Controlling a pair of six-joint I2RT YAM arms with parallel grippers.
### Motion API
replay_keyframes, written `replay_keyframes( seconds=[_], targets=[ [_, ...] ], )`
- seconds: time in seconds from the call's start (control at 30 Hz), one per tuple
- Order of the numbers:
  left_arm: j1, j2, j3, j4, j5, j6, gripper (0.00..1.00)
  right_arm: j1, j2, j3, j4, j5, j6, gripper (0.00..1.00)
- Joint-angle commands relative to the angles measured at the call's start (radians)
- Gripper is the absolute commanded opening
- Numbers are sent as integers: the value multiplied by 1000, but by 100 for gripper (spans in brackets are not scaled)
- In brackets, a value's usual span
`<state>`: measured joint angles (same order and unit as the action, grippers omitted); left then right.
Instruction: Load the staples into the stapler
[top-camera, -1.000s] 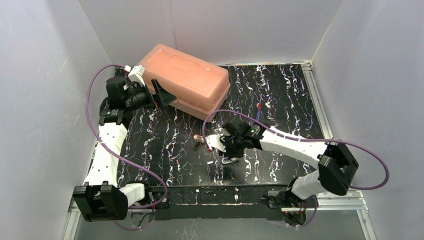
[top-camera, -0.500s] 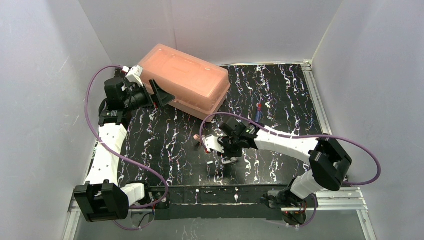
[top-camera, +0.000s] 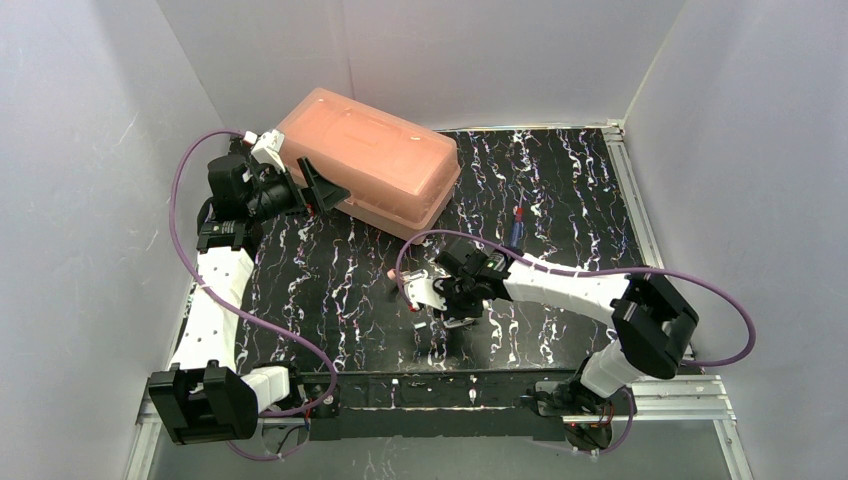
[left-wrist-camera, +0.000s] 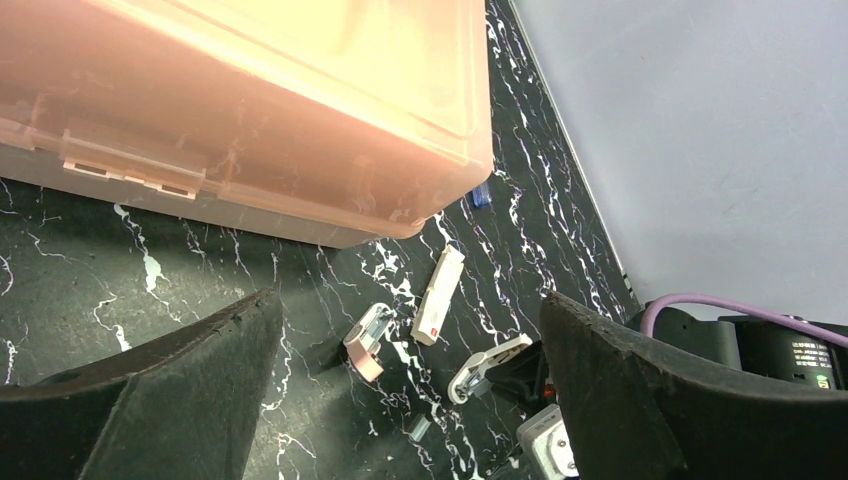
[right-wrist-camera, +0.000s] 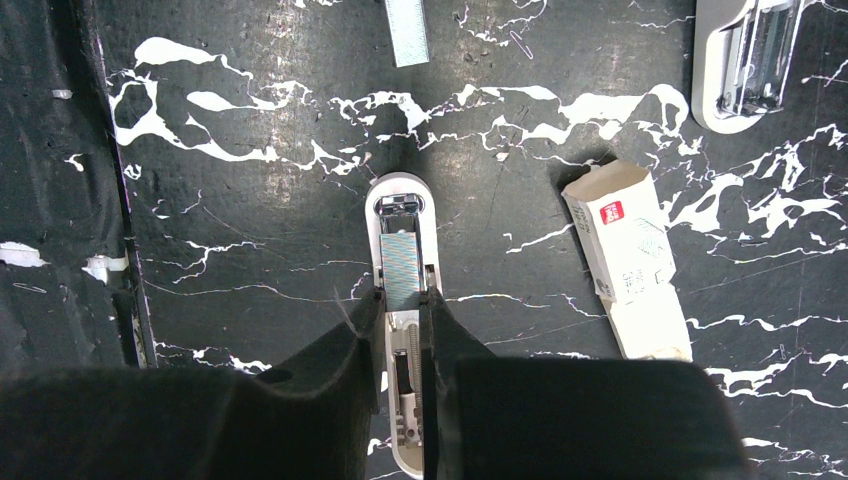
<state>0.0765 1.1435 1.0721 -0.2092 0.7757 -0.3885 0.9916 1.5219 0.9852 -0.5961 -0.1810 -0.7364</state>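
Note:
In the right wrist view my right gripper (right-wrist-camera: 403, 300) is shut on a strip of staples (right-wrist-camera: 402, 265). The strip lies along the open magazine of the white stapler (right-wrist-camera: 400, 200), which lies flat on the black marbled table. In the top view this gripper (top-camera: 462, 300) is low over the stapler (top-camera: 458, 321) at the table's middle front. A second loose staple strip (right-wrist-camera: 405, 32) lies just beyond the stapler. The white staple box (right-wrist-camera: 628, 258) lies to its right. My left gripper (top-camera: 322, 190) is open and empty, hovering by the orange box.
A large translucent orange lidded box (top-camera: 370, 160) stands at the back left. A white and pink stapler piece (left-wrist-camera: 365, 340) lies open near the staple box (left-wrist-camera: 438, 296). A small blue and red object (top-camera: 517, 228) lies to the right of the middle.
My right gripper has moved slightly down over the stapler. The left arm has barely moved.

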Motion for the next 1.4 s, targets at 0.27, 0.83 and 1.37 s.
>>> replay_keyframes(
  seconds=[0.27,0.83,1.37],
  targets=[
    [6,-40,-11,16,33,-5,99,6,27,32,-5,21,3,13],
    [8,-42,-11,15,38,-8,98,7,45,36,-5,31,-4,13],
    [8,-44,-17,18,40,-10,99,6,53,45,-7,34,-8,13]
  ],
)
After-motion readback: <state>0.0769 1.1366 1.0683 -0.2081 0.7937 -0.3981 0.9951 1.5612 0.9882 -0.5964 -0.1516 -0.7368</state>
